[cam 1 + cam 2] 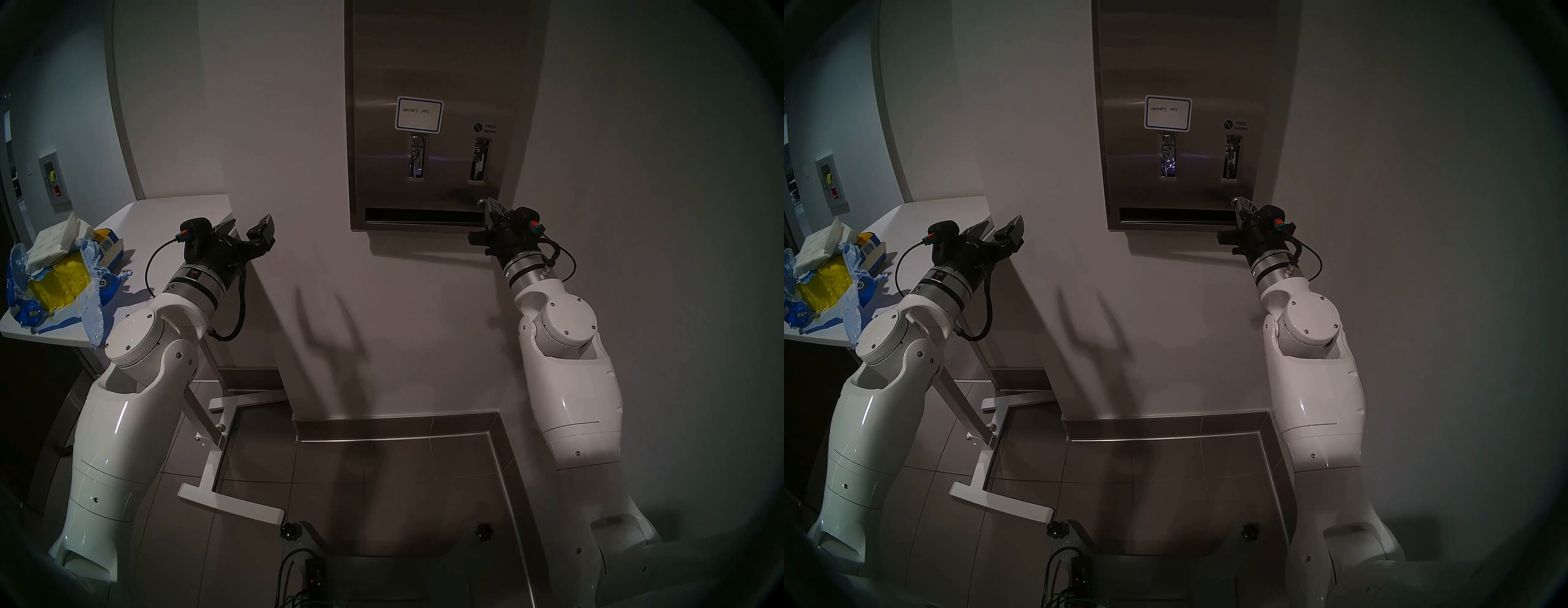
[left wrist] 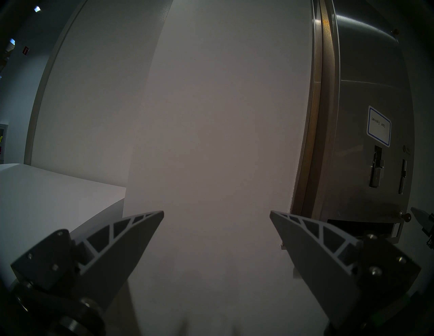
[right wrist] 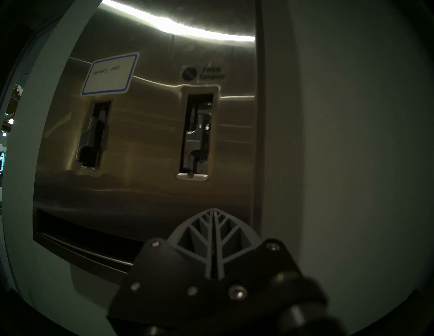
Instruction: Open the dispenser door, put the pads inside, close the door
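The brushed-steel dispenser door [image 1: 424, 63] [image 1: 1178, 55] [image 2: 366, 82] [image 3: 145, 187] hangs on the wall and looks closed, with its blue-bordered label and two lever slots. My right gripper [image 1: 488, 204] [image 1: 1240, 201] [image 3: 213, 210] is shut, its tips at the small lock [image 2: 404, 214] at the door's lower right corner. Whether it grips the key there I cannot tell. The white pads [image 1: 55, 237] [image 1: 822, 244] lie stacked on the table at far left. My left gripper [image 1: 250, 231] [image 1: 1000, 231] [image 2: 216, 212] hangs open and empty above the table's right corner, facing the wall.
The white table [image 1: 178, 220] also carries a torn blue plastic bag with yellow bundles [image 1: 55, 288]. The table's white legs [image 1: 229, 424] spread over the tiled floor below my left arm. A brown tile baseboard [image 1: 399, 424] runs along the wall.
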